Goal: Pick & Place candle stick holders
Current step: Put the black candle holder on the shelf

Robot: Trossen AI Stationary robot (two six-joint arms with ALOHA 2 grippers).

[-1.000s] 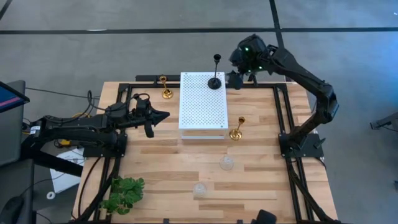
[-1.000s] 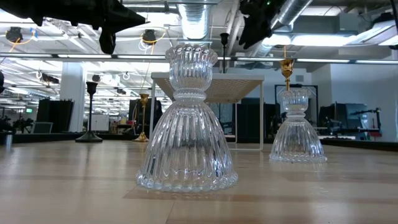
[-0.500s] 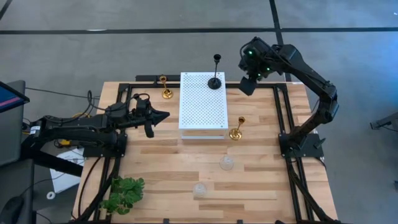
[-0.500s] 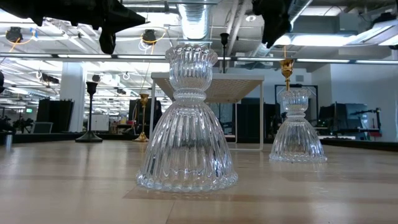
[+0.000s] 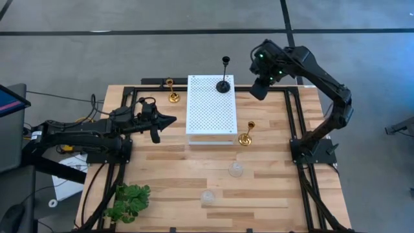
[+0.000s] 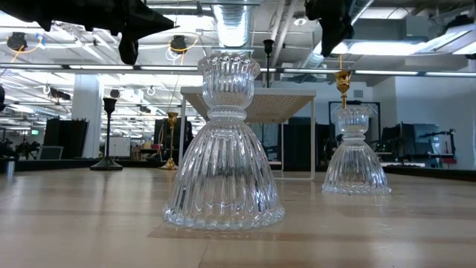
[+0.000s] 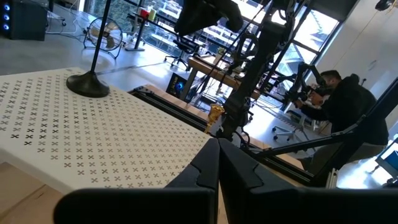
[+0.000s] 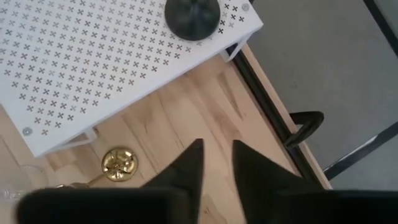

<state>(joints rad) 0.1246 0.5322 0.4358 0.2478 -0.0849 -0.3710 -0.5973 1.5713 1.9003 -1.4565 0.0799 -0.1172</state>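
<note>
High view: gold holder (image 5: 246,134) upright on tabletop (image 5: 194,175), just right of white perforated board (image 5: 210,107), lower centre-right; long axis vertical. Right end effector (image 5: 258,88) hovering above and slightly right in frame, fingers narrowly apart, empty; clearly the nearer arm. Left end effector (image 5: 169,120) parked left of board, fingers together. Right wrist view: holder's round gold base (image 8: 120,163) seen from above beside board's corner, unlike the low view.

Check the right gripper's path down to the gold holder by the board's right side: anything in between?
Nothing visible blocks it. The right gripper hangs near the table's far right, empty, fingers slightly apart. The gold holder stands alone on bare wood beside the white board; the black holder sits on the board, off that line.
</note>
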